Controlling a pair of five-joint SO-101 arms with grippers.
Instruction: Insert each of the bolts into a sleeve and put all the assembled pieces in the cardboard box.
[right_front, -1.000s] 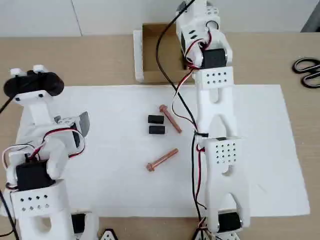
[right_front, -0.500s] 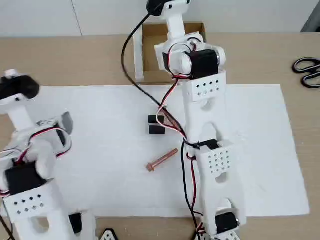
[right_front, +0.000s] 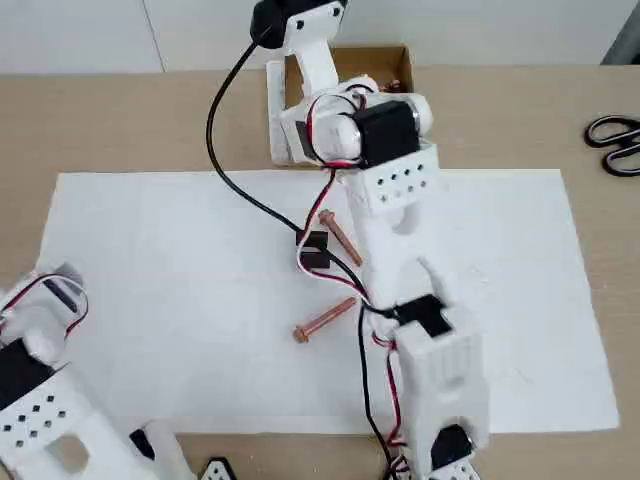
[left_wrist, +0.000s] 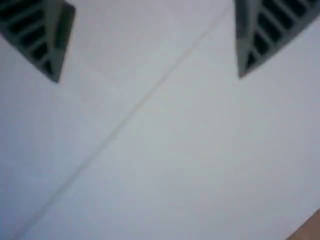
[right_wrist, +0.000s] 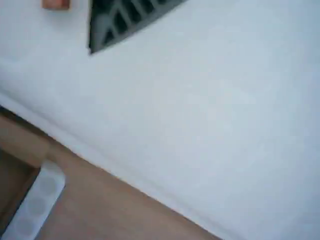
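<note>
White paper sheet (right_front: 150, 250) over a tan wooden table (right_front: 120, 120). Lower left: white left arm (right_front: 40, 400). Its left gripper (left_wrist: 147, 75) hangs above bare paper, fingers (left_wrist: 40, 35) spread wide and holding nothing.

Centre: we log two short black sleeves (right_front: 320, 240) side by side. One copper bolt (right_front: 342, 238) lies slanted just to their right. A second copper bolt (right_front: 325, 320) lies apart below them. Neither is inserted.

Upper centre: open cardboard box (right_front: 390, 55), partly behind the white right arm (right_front: 400, 190). Right gripper (right_wrist: 115, 25) is over the paper's edge; we cannot tell its opening.

Right edge: black-handled scissors (right_front: 615, 140) on bare table.
</note>
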